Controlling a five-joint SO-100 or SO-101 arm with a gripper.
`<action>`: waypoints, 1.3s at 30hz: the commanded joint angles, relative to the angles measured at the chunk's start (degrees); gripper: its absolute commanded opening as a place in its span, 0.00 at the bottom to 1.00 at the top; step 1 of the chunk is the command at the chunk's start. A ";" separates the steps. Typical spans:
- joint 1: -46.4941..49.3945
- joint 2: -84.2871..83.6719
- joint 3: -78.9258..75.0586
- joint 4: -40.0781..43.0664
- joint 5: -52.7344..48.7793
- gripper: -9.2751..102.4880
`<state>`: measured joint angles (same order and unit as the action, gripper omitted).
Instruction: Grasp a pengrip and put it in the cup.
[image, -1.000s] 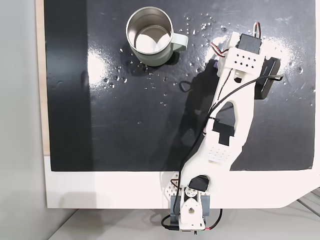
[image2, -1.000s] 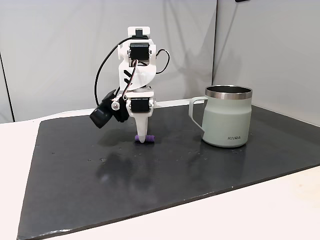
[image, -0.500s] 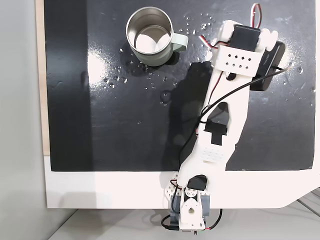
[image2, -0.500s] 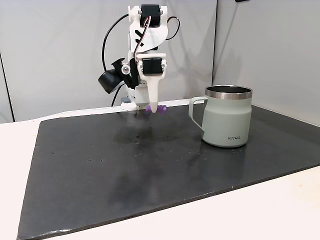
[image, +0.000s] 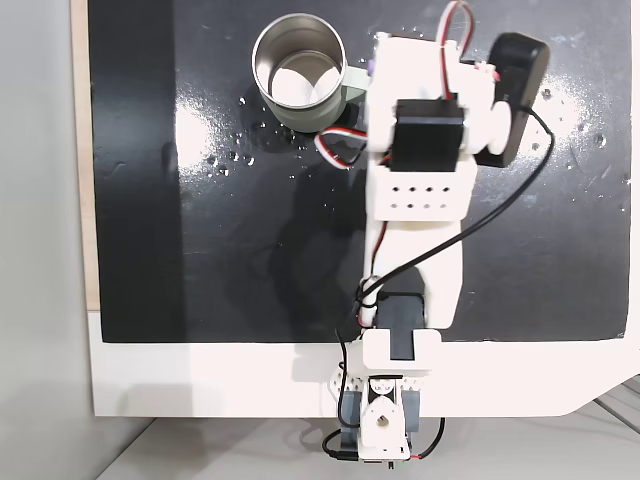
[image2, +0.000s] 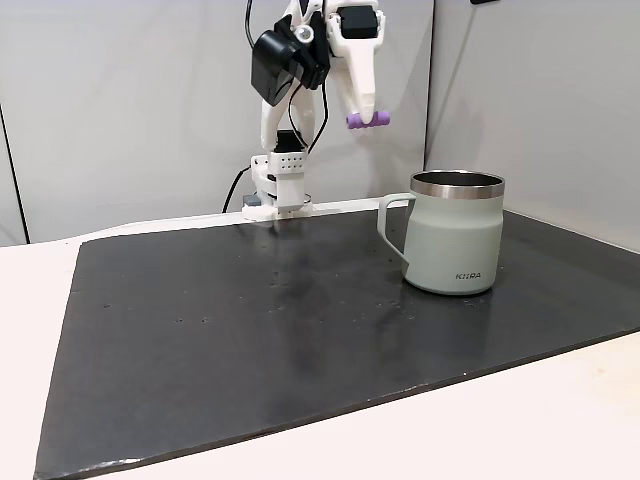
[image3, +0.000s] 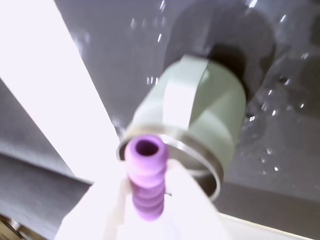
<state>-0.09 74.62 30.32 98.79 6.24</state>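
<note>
High above the mat in a fixed view, my gripper (image2: 366, 115) is shut on the light-purple ribbed pengrip (image2: 368, 121), which lies crosswise at the fingertips. The sage-green cup (image2: 455, 236) stands upright lower and to the right, apart from the gripper. In the wrist view the pengrip (image3: 146, 180) sits between my white fingers (image3: 192, 210), with the cup (image3: 200, 107) beyond it, handle toward me. Seen from above in a fixed view, the cup (image: 297, 70) shows its steel inside with nothing in it, and my arm (image: 420, 160) covers the spot just right of its handle.
A black mat (image: 200, 250) covers a white table (image: 200, 385); white droplets (image: 235, 155) speck it near the cup. The arm's base (image2: 277, 190) stands at the mat's far edge in a fixed view. Grey wall panels (image2: 120, 100) rise behind.
The gripper has lifted the pengrip off the mat, climbed well above cup height and swung toward the cup. The cup has not moved.
</note>
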 joint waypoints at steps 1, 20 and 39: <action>-2.02 3.52 -1.23 -2.55 -0.70 0.08; -10.72 -13.45 -14.94 -6.94 -1.58 0.09; -14.06 -18.46 -17.75 -7.47 -0.18 0.28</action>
<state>-14.15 55.37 16.17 91.85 5.62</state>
